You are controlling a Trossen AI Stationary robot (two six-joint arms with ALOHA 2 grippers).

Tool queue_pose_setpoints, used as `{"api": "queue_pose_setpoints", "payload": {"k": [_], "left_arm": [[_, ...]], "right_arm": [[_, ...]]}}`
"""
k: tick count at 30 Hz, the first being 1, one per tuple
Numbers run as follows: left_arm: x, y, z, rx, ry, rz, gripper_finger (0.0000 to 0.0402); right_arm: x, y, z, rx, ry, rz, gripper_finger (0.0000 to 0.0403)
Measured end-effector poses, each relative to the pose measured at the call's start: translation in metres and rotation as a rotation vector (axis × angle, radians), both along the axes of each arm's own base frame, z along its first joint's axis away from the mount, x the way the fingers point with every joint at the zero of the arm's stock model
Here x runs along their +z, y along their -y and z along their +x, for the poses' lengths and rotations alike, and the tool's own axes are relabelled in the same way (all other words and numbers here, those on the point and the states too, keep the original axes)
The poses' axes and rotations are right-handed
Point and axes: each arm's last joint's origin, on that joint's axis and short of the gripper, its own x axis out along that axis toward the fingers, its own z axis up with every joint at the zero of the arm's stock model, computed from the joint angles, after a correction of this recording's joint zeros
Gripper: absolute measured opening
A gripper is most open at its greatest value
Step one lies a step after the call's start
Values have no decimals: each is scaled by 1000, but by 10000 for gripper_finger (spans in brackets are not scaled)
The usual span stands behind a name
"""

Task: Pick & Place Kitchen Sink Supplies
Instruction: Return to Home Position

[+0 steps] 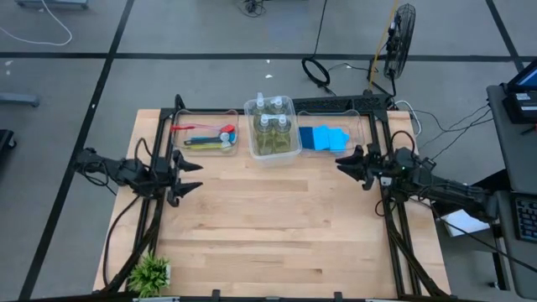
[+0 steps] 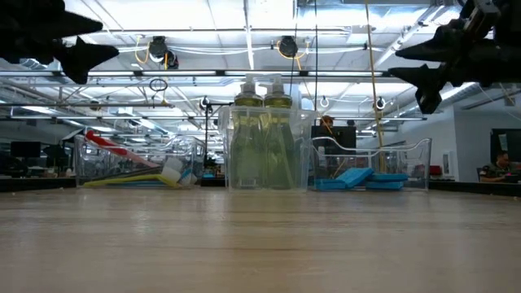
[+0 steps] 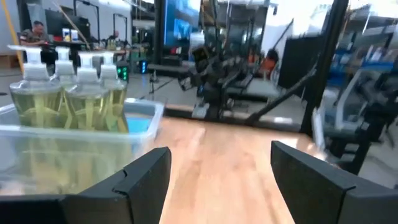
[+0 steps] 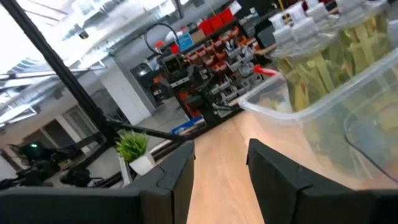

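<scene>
Seen from above, three clear plastic bins (image 1: 249,109) line the far edge of the wooden worktop (image 1: 277,222). The left bin holds slim long-handled brushes (image 1: 201,134), the middle one small clear bottles of yellow-green liquid with white tops (image 1: 273,126), and the right one flat bright-blue rectangular sponges (image 1: 325,137). The brushes' long axes run along that edge, heads toward the bottles. The left gripper (image 1: 195,175) and right gripper (image 1: 342,164) hang near the left and right edges.

From table height, both sit high above the bins.

Each wrist view shows parted fingers (image 3: 143,180) gripping nothing.

Sorting looks done, so the next move only needs both arms drawn back home.
</scene>
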Motion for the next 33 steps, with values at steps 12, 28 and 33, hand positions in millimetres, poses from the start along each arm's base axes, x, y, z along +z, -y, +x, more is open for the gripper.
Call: {"api": "queue_pose_setpoints", "payload": {"k": [12, 28, 33], "left_arm": [[-9, -1, 0, 52, -97, 74, 274], [-8, -1, 0, 48, -68, -73, 274], [-8, -1, 0, 48, -68, -70, 273]], "right_arm": [[-4, 1, 0, -33, -52, -70, 136], [-4, 1, 0, -34, -51, -70, 135], [-4, 1, 0, -34, -51, -70, 137]]}}
